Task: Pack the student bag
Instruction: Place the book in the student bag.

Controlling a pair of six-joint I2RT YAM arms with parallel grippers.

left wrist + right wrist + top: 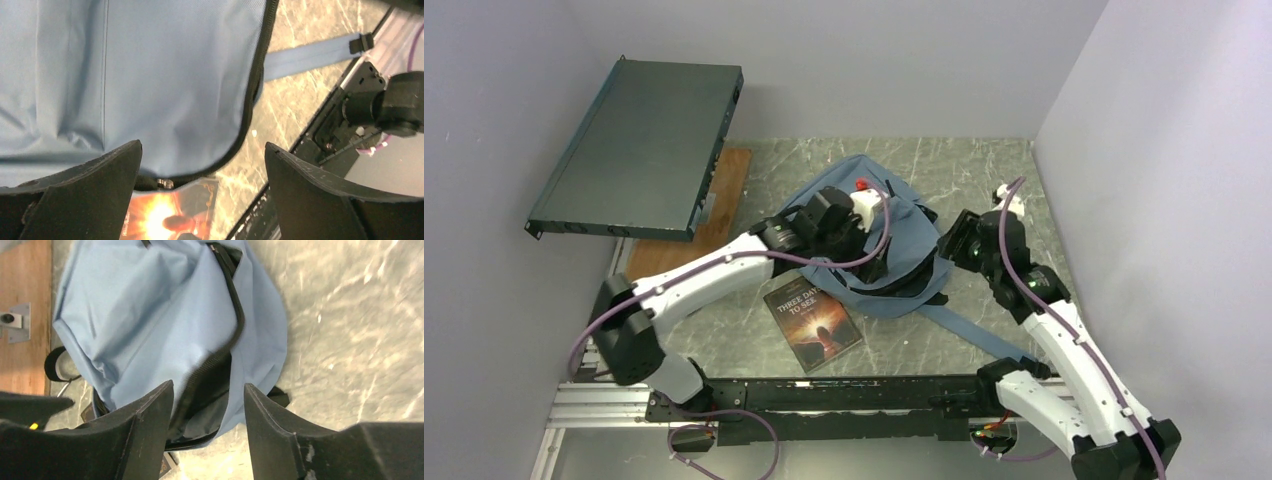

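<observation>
As the student bag [909,250] is laid slumped on the middle of the marbled table [984,170], its zipper [235,315] is seen partly undone, a dark opening being shown; a blue strap [972,335] is trailed toward the near edge. The left gripper [202,150] is held above the bag's blue fabric, its jaws spread wide with nothing between them; the right gripper [207,390] is poised over the undone zipper at the bag's right side, its jaws moderately parted, nothing being clamped. A book [812,325] is laid at the bag's near edge.
</observation>
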